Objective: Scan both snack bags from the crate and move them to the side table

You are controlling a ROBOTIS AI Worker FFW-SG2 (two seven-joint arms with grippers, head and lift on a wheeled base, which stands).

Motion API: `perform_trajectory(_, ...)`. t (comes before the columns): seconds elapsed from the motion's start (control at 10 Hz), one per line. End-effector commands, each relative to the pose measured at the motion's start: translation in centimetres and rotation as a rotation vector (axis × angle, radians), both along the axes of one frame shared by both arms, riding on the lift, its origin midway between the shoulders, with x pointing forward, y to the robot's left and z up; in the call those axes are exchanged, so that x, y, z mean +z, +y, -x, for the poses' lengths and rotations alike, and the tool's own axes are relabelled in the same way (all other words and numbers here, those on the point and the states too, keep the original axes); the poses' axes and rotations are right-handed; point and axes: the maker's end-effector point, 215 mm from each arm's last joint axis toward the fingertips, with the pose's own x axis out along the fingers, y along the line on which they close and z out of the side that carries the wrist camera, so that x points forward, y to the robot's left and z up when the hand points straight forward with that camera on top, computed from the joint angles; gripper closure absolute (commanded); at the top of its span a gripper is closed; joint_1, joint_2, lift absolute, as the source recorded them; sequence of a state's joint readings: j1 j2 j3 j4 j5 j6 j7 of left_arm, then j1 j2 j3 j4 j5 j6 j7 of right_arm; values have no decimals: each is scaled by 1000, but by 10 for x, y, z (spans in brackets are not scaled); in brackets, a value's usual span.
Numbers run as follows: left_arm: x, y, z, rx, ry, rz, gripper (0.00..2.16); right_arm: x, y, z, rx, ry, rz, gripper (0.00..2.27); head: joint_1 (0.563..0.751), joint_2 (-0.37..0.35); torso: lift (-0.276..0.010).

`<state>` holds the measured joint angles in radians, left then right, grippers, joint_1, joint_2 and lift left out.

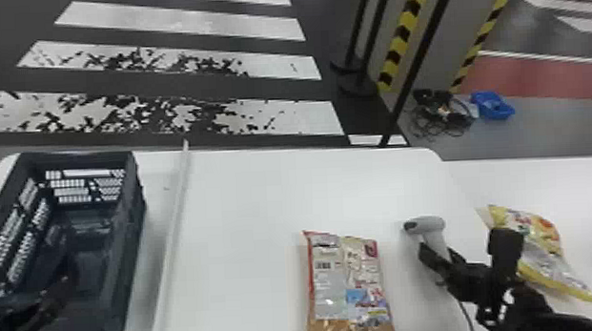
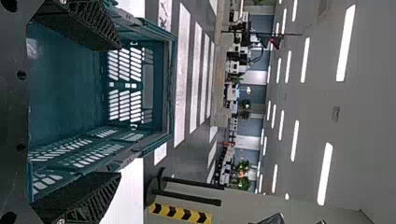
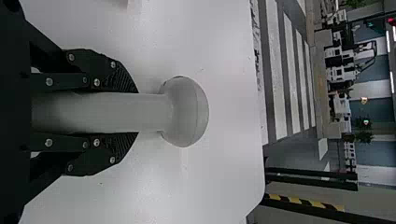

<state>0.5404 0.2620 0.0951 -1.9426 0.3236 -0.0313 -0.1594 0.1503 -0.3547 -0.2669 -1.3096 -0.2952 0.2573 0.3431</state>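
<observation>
Floor: dark (image 1: pixel 326 113), with broad white stripes (image 1: pixel 183 15) beyond the work surface, some worn and flaking.
Background: a grey pillar (image 1: pixel 442 32) with yellow-and-black tape (image 1: pixel 401 38), dark posts (image 1: pixel 370 35) near it, and a blue bin (image 1: pixel 493 105) beside a heap of cables (image 1: pixel 438 111) on the floor.
Table: white (image 1: pixel 244 193), with a pale strip (image 1: pixel 174 230) running between the crate (image 1: pixel 130 217) and the middle bag.
Crate: dark, slatted, at the table's left end.
Middle snack bag (image 1: pixel 348 284): lying flat on the table, between strip and scanner, a barcode (image 1: pixel 322 265) facing up.
Right snack bag (image 1: pixel 552 256): on the white side table (image 1: pixel 572 179), lying slantwise, partly behind the right arm.
Scanner (image 1: pixel 429 224): grey, lying on the table, its handle between the right fingers.
Right end effector (image 1: pixel 440 257): closed on the scanner's handle; in the wrist view both fingers of this end effector (image 3: pixel 137 112) press against its sides.
Left end effector (image 1: pixel 59 285): at the crate; in its wrist view the fingers stand wide apart with nothing between them.
</observation>
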Motion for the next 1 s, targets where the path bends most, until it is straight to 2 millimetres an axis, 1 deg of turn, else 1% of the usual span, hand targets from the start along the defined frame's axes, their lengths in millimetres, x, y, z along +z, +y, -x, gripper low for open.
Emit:
perform_trajectory(0.0,1,0,-2,1,-3,1,29,-1,1,0,1,3,-2,2243,695,-222,-95)
perform_trajectory(0.5,5,0,-5,2,-11,3,29,2,6,0,5,-4,-25,2243,695,-214,-95)
perform_trajectory(0.9,8,-2,-6,-3,-14,3,29,5,2,1,2,-16,-28,2243,695,-218,-95)
